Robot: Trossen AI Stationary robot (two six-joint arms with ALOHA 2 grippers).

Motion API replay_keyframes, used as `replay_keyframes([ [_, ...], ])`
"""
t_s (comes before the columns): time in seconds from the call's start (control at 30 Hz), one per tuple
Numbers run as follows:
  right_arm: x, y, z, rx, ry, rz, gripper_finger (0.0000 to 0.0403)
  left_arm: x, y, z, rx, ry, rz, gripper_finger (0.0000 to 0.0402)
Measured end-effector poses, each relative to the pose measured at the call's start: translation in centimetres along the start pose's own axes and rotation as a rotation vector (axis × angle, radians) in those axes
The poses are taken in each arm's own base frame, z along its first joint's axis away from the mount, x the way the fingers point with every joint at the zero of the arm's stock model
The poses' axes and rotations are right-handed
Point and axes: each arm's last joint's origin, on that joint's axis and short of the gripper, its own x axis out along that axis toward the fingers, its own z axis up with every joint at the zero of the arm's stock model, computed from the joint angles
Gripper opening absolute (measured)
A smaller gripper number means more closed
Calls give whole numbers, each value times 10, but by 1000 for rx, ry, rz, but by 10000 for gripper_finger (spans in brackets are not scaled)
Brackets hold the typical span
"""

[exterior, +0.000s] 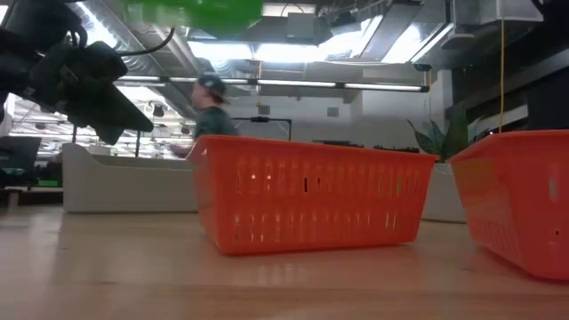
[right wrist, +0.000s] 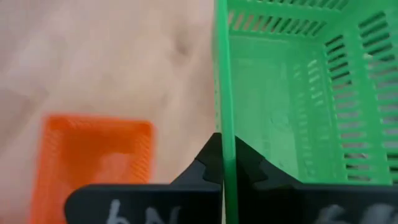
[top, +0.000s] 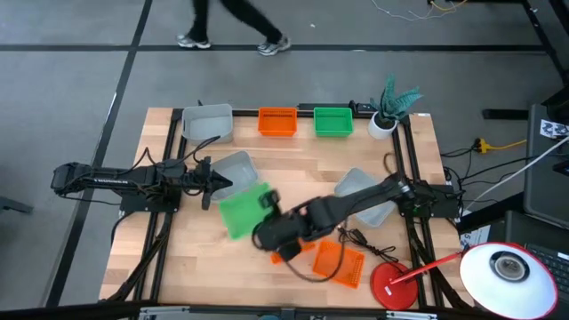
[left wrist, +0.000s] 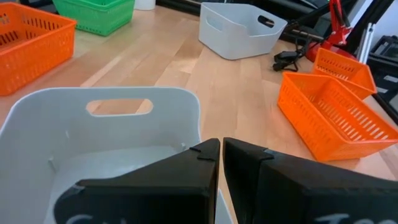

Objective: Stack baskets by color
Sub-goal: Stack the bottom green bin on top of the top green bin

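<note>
My right gripper (top: 267, 206) (right wrist: 222, 155) is shut on a green mesh basket (top: 240, 213) (exterior: 191, 11), held above the table's middle. Below it stands an orange basket (right wrist: 93, 162) (top: 286, 253); a second orange basket (top: 340, 263) lies beside it. At the far edge stand a grey basket (top: 207, 123), an orange basket (top: 277, 122) and a green basket (top: 333, 121). Another grey basket (top: 364, 191) sits partly under the right arm. My left gripper (top: 216, 184) (left wrist: 221, 163) is shut over a grey basket (top: 236, 166) (left wrist: 118, 130); I cannot tell whether it touches it. My right gripper pinches one side wall of the green basket (right wrist: 224, 124) at its rim, one finger inside the basket and one outside. The fingers slant down from the table's right. The basket is lifted clear of the table, its open top up.
A white pot with a teal plant (top: 388, 111) stands at the far right corner. A red lamp base (top: 391, 286) with its white shade (top: 507, 271) and a black cable (top: 360, 238) sit near the right front. A person walks beyond the far edge (top: 231, 27).
</note>
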Motion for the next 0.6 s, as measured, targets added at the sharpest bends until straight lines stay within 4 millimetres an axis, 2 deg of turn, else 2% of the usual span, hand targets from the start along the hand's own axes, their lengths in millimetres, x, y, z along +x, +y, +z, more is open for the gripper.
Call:
replay_keyframes([
  [0.1,-24,-19,-10,8,28,-41,1,0,0,0,0,0,0,14],
  [0.27,-41,-49,-29,-25,87,-46,0,0,0,0,3,0,0,14],
  [0.4,-29,-82,-48,-10,129,11,0,0,0,0,3,1,0,14],
  [0.6,10,-126,-93,79,241,114,0,0,0,0,3,3,1,14],
])
